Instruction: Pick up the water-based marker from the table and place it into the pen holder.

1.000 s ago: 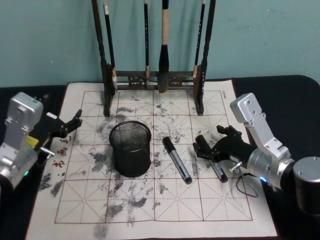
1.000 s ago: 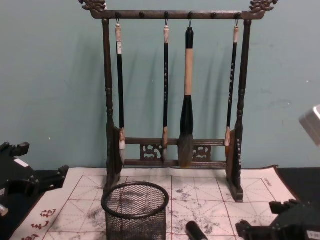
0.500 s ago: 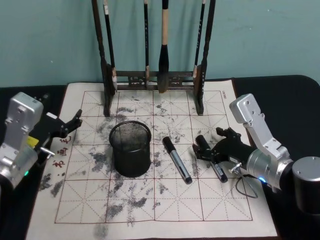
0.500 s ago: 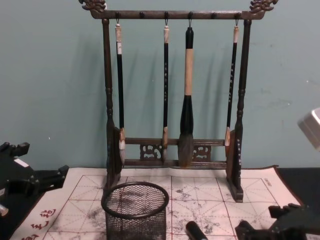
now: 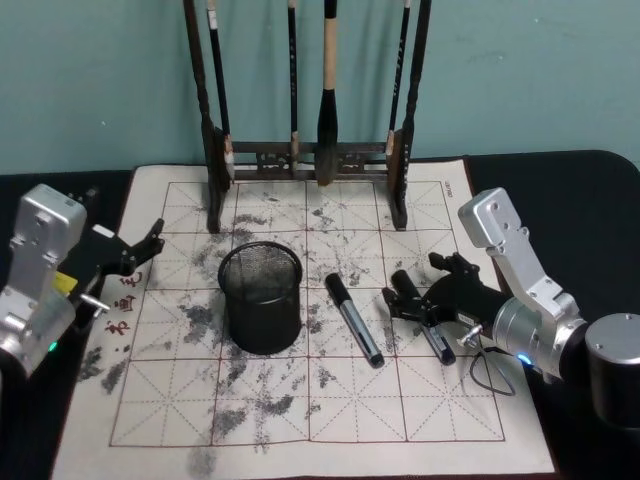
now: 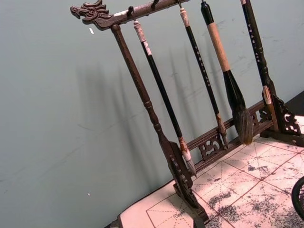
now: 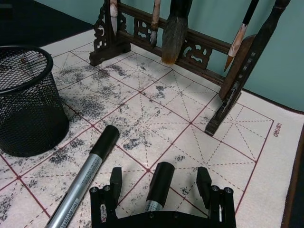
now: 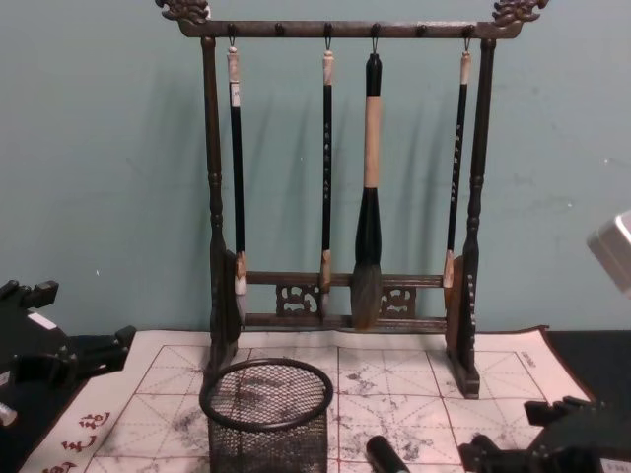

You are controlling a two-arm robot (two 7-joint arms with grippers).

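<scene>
Straddling: right gripper [image 7: 159, 175], fingers apart, flanked the water-based marker [image 7: 156, 190] flat on the mat [image 5: 300, 420]; I could pinch its barrel.
Pen holder [image 5: 261, 298]: stood upright beyond a second marker [image 5: 354, 319].
Left gripper [image 5: 140, 250]: parked at mat edge.

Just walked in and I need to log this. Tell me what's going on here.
The right end effector is down on the calligraphy mat. It is open, with a finger on either side of a marker and not touching it. A second marker lies free beside it, toward the pen holder, and nothing sticks out of the holder. The left end effector is parked at the mat's left edge.
</scene>
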